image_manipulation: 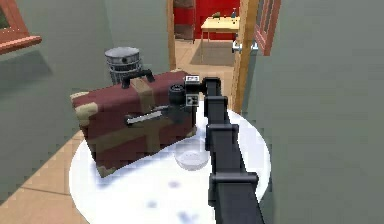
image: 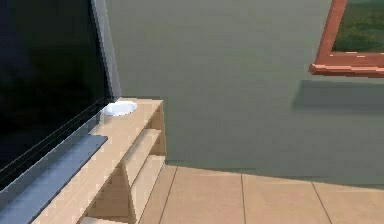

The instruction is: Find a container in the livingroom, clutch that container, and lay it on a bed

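— Claw (image_manipulation: pixel 172 100) first: what can you tell me?
— You have it at the far end of the arm (image_manipulation: pixel 225 150), in front of a dark red suitcase (image_manipulation: pixel 120 125) with tan straps. Whether it grips anything, you cannot tell, because the suitcase stands right behind it.
— And the container?
— A clear container (image_manipulation: pixel 190 157) sits on the round white table (image_manipulation: pixel 100 185), just beside the arm on the arm side view's left. The suitcase lies on the same table, with a grey cylindrical thing (image_manipulation: pixel 125 65) behind it.
— The room around you?
— Grey-green walls (image: pixel 220 90), tan tiled floor (image: pixel 270 200). Beyond the table a doorway (image_manipulation: pixel 205 40) opens on a red-walled room. Ahead, a dark television (image: pixel 45 80) stands on a wooden stand (image: pixel 95 175), a white bowl (image: pixel 120 108) at its far end, and a wood-framed window (image: pixel 350 40) is up on the wall.
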You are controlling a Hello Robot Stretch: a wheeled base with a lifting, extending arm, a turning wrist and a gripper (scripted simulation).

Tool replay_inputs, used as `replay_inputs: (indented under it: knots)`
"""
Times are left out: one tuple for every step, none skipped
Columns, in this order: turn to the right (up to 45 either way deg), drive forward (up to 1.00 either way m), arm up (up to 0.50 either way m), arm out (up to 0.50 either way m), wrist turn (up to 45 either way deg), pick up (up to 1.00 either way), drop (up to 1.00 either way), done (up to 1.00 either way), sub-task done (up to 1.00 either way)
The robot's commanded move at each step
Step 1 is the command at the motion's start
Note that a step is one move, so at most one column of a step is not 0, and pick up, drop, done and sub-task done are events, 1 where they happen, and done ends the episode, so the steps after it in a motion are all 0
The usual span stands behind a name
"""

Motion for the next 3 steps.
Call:
replay_inputs:
  knots:
    - [0.0,0.0,0.0,0.0,45.0,0.0,0.0,0.0,0.0]
    - [0.0,0.0,0.0,0.0,15.0,0.0,0.0,0.0,0.0]
    - [0.0,0.0,-0.3,0.0,0.0,0.0,0.0,0.0,0.0]
